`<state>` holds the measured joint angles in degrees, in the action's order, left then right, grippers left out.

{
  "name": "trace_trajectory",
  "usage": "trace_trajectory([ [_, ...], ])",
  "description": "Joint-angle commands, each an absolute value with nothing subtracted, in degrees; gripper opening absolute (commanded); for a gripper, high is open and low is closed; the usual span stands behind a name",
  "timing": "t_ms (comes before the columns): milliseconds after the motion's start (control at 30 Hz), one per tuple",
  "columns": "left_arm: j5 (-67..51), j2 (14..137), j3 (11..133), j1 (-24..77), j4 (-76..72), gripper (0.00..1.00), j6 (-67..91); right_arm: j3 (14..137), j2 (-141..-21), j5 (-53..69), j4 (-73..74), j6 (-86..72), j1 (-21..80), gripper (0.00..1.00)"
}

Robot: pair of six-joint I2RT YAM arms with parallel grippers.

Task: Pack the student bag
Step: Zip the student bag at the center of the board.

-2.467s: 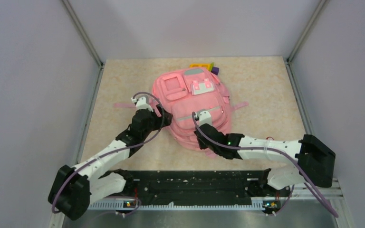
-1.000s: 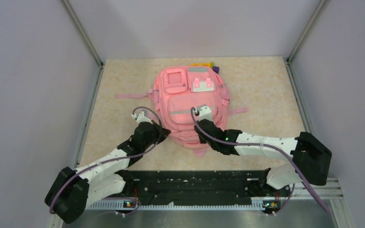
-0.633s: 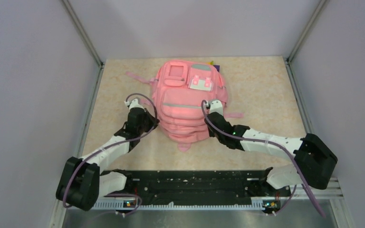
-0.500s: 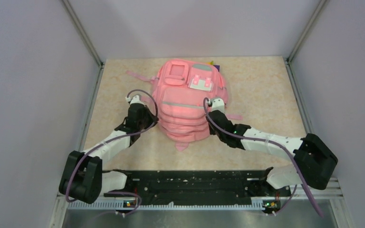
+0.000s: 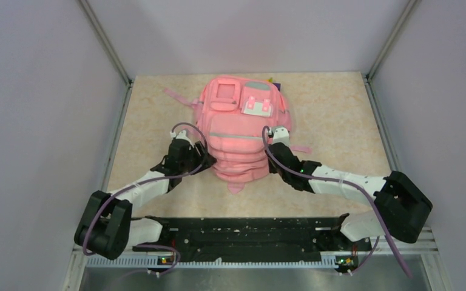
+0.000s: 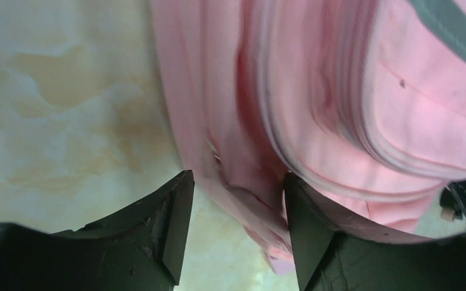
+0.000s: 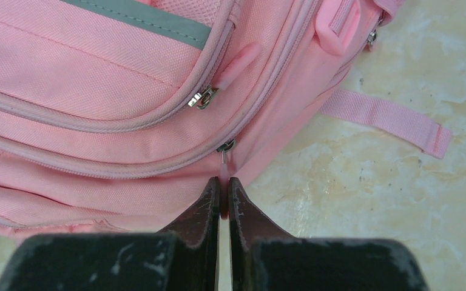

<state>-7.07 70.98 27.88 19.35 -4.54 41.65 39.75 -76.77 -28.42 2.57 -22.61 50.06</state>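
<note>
The pink student bag [image 5: 239,130] lies front up in the middle of the table, zips closed. My right gripper [image 7: 223,185] is shut on the pink pull tab [image 7: 223,171] of the main zip at the bag's right side [image 5: 277,138]. My left gripper [image 6: 236,185] is open at the bag's left lower edge [image 5: 201,159], with a fold of pink fabric [image 6: 252,194] between its fingers; the right finger [image 6: 306,230] touches the bag. A second zip pull [image 7: 201,97] sits on the front pocket.
A loose pink strap [image 7: 388,118] lies on the table right of the bag; another strap [image 5: 179,97] trails to the upper left. Coloured items [image 5: 273,82], purple and yellow, peek out behind the bag's top. Grey walls enclose the table.
The bag has slid away from the arms and turned upright. The right gripper followed to its right side. The left gripper has moved in against the bag's left lower edge.
</note>
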Motion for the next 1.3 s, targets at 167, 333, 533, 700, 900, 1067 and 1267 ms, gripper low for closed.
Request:
trace_trajectory([
  [167,1.53,63.37,27.13,35.1,-7.56,0.66,51.54,39.38,-77.02,-26.7,-1.62,-23.11,49.75,0.0],
  [333,3.12,65.18,25.4,36.54,-8.89,0.67,54.79,39.88,-78.2,-26.99,-1.58,-23.38,49.75,0.0],
  [533,3.44,67.89,25.52,37.29,-6.84,0.43,53.81,39.32,-77.75,-27.64,-2.4,-23.46,49.75,0.0],
  [700,9.83,65.03,27.1,37.27,-0.76,0.08,50.44,39.75,-78.18,-34.74,1.06,-21.73,49.75,0.0],
  [900,13.27,60.0,28.34,35.35,7.35,0.0,45.41,39.88,-79.63,-38.1,2.5,-20.43,47.22,0.0],
  [1067,10.53,55.6,26.56,32.08,10.94,0.0,43.09,39.83,-79.05,-37.73,0.54,-18.53,45.14,0.0],
  [1267,7.92,51.75,25.54,29.49,15.71,0.0,41.01,40.65,-80.43,-37.57,-2.91,-16.13,41.98,0.0],
])
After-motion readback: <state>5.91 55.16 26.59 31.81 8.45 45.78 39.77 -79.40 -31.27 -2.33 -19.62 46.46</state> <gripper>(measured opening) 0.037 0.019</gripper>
